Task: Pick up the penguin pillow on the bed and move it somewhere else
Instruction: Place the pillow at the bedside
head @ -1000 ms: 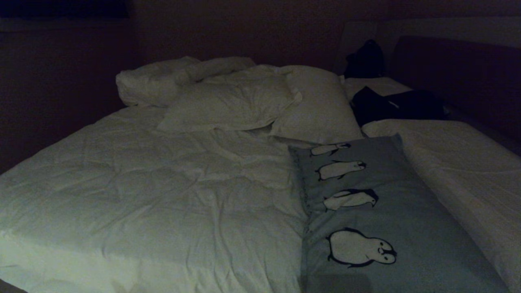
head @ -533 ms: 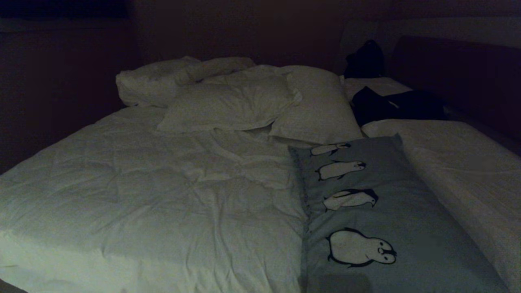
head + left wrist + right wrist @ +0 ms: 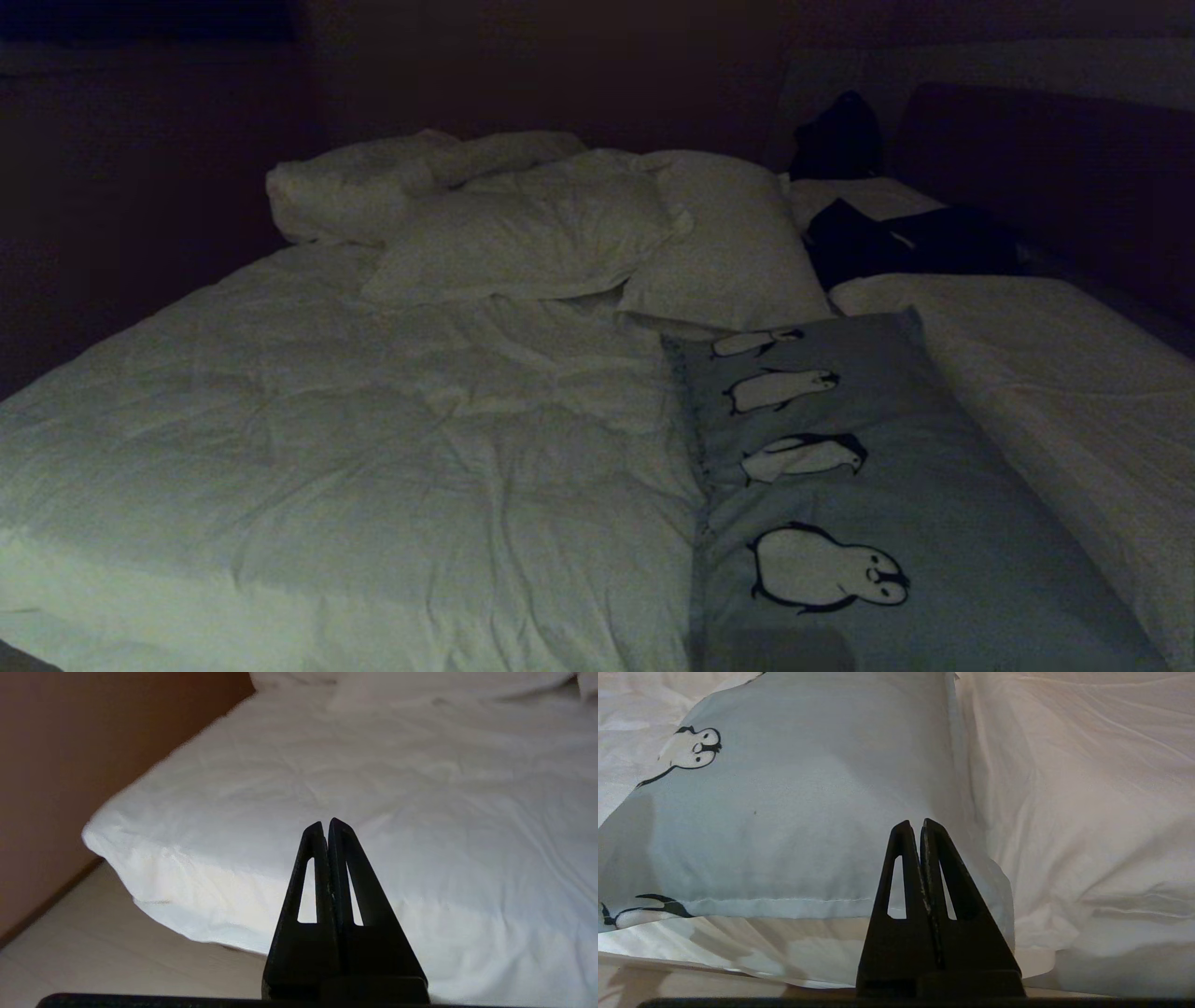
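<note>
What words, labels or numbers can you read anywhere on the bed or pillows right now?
None can be read.
Penguin pillow: a dark, broken trim runs along its left edge in the head view, too small and dim to tell whether it is lettering.
White pillows, duvet, dark items by the headboard: no text visible.

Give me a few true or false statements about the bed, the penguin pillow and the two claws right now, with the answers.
1. The penguin pillow lies flat on the bed. True.
2. The right claw grips the pillow. False: it is shut on nothing, short of the pillow's edge.
3. The left claw is shut. True.
4. The left claw faces the penguin pillow. False: it faces plain white duvet near the bed's corner.
5. White pillows lie beyond the penguin pillow. True.
</note>
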Motion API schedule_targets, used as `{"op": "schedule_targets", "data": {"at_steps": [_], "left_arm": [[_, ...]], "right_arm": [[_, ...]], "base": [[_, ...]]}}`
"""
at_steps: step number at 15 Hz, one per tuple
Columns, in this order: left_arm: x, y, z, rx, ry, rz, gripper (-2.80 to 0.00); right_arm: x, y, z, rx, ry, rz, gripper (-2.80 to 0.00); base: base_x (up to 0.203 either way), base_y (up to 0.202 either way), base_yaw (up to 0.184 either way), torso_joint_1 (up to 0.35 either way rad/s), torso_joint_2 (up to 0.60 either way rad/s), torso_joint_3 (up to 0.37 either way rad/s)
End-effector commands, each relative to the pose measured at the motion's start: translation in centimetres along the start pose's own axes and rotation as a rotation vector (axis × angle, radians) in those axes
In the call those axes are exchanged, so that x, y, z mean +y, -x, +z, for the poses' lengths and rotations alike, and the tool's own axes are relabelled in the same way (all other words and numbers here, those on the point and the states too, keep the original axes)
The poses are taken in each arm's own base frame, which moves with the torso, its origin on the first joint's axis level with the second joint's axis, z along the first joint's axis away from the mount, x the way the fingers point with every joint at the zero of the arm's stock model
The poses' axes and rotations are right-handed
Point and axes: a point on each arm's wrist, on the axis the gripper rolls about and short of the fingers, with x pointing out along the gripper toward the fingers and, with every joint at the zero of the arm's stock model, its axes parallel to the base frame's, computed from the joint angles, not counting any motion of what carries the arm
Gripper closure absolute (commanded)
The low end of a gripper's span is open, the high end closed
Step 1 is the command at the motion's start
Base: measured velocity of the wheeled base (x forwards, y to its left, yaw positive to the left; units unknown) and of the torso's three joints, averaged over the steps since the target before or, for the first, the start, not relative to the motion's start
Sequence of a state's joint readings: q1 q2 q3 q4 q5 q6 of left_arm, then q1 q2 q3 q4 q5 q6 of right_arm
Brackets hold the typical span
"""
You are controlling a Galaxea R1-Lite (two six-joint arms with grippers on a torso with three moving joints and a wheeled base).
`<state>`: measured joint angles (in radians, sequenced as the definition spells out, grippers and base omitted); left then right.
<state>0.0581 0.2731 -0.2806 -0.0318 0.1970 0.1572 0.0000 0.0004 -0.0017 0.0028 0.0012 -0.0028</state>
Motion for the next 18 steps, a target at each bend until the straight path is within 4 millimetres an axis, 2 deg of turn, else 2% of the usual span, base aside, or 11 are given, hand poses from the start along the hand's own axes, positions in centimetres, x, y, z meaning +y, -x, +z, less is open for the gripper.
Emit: {"op": "schedule_targets", "data": {"at_steps": [1,3,5,6,8,12,16,18], "left_arm": [[-0.3,-0.4,-1.3,0.041,-0.01,-0.016,0.0],[-0.5,-0.4,-1.8,0.028,0.0,-0.057,0.0],[-0.5,0.4,-1.9,-0.034,0.009,-0.169,0.0],[-0.5,0.8,-1.5,-0.078,0.011,-0.242,0.0],[-0.4,1.5,-1.3,-0.131,0.02,-0.28,0.0],[-0.4,3.3,-3.0,-0.238,0.005,-0.382,0.0],[-0.9,2.6,-4.4,-0.216,-0.015,-0.428,0.0],[-1.3,1.9,-6.0,-0.212,-0.026,-0.424,0.0]], "right_arm": [[0.0,0.0,0.0,0.002,0.0,0.0,0.0],[0.0,0.0,0.0,0.002,0.0,0.0,0.0],[0.0,0.0,0.0,0.002,0.0,0.0,0.0],[0.0,0.0,0.0,0.002,0.0,0.0,0.0],[0.0,0.0,0.0,0.002,0.0,0.0,0.0],[0.0,0.0,0.0,0.002,0.0,0.0,0.0],[0.0,0.0,0.0,0.002,0.0,0.0,0.0],[0.0,0.0,0.0,0.002,0.0,0.0,0.0]], "base": [[0.0,0.0,0.0,0.0,0.0,0.0],[0.0,0.0,0.0,0.0,0.0,0.0],[0.0,0.0,0.0,0.0,0.0,0.0],[0.0,0.0,0.0,0.0,0.0,0.0],[0.0,0.0,0.0,0.0,0.0,0.0],[0.0,0.0,0.0,0.0,0.0,0.0],[0.0,0.0,0.0,0.0,0.0,0.0],[0.0,0.0,0.0,0.0,0.0,0.0]]}}
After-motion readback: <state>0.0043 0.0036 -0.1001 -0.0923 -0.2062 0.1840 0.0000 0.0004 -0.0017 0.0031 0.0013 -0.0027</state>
